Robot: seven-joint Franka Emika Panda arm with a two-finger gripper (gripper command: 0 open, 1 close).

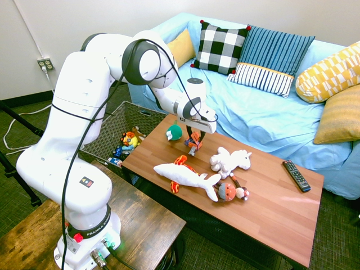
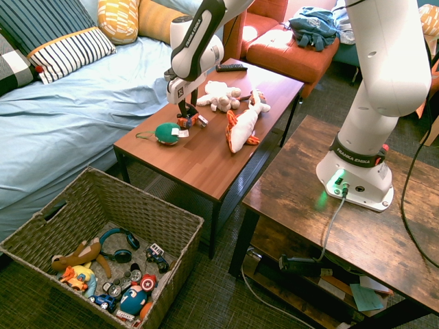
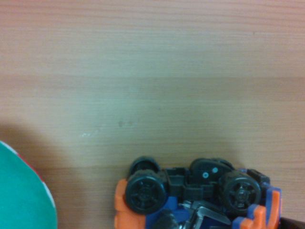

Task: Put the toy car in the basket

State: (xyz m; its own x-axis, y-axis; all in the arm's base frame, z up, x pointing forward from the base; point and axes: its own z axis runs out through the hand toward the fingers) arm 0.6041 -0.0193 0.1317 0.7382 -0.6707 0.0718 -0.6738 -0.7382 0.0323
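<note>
Toy car on the table beneath the gripper, outside the basket

The toy car point(image 2: 188, 121), orange and blue with black wheels, is on the coffee table point(image 1: 259, 211), towards the end nearest the basket and closer to the sofa-side long edge than to the opposite one. My wrist view gives me wheels and dark undercarriage, turned up towards the camera. The gripper point(image 1: 195, 139) points down over the car, right at it; I cannot tell from here whether its fingers are closed on the car or only stand around it.

Just beside the car, nearer the basket-end short edge, I note a green round toy point(image 2: 167, 133) with white on it. On the side away from the sofa lies a white shark plush point(image 1: 183, 174) with orange patterned parts, its tail near a knitted doll point(image 1: 227, 192) with an orange-red head. A white unicorn plush point(image 1: 229, 161) lies between the shark and the sofa-side edge. A black remote point(image 1: 296, 176) is well apart from these, towards the far short end.

The basket point(image 2: 184, 218), grey-brown and woven, stands on the floor off the table's near short end. Inside I make out blue-black headphones point(image 2: 122, 256), a brown plush point(image 2: 77, 256) and a small blue car point(image 2: 103, 301). The sofa point(image 1: 247, 104), under a light blue cover, runs along the table's long edge.
</note>
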